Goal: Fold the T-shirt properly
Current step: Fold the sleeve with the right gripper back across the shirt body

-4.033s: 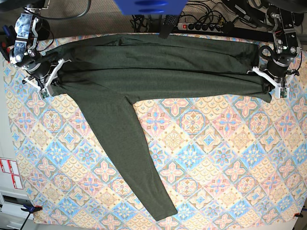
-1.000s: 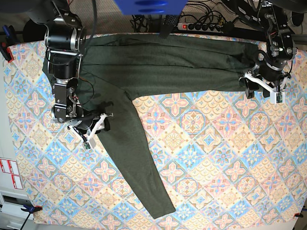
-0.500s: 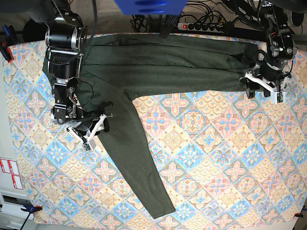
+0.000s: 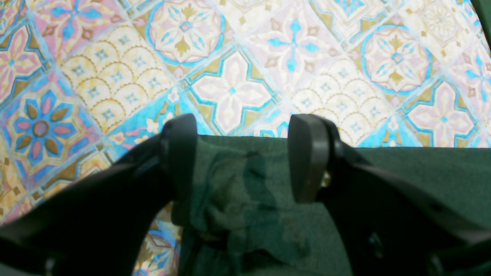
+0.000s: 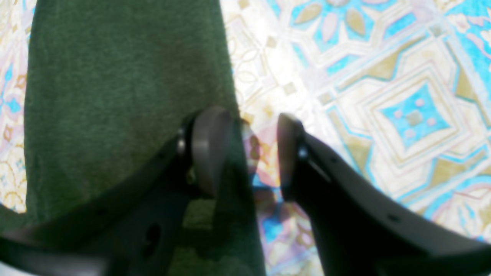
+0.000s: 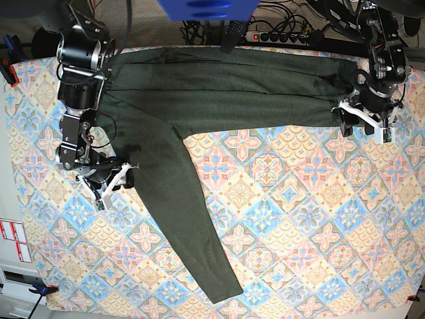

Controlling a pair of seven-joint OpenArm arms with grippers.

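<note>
Table: my bench's tile-patterned cloth point(image 6: 299, 219) fills the view.
Shirt: dark heather-green long-sleeved knit T-shirt point(image 6: 219, 90), flat along far edge; one sleeve runs diagonally to near centre.
Left gripper point(image 4: 241, 153): my jaws wide apart over the shirt's right-end edge, gripping nothing.
Right gripper point(image 5: 245, 149): half-spread at sleeve's edge, holding nothing.

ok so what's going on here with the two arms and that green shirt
A two-armed robot is partway through folding a dark green long-sleeved knit shirt spread across a patterned tile-print tablecloth. The left hand stands open over the shirt's end edge. The right hand straddles the edge of the outstretched sleeve, jaws apart, gripping nothing yet.
</note>
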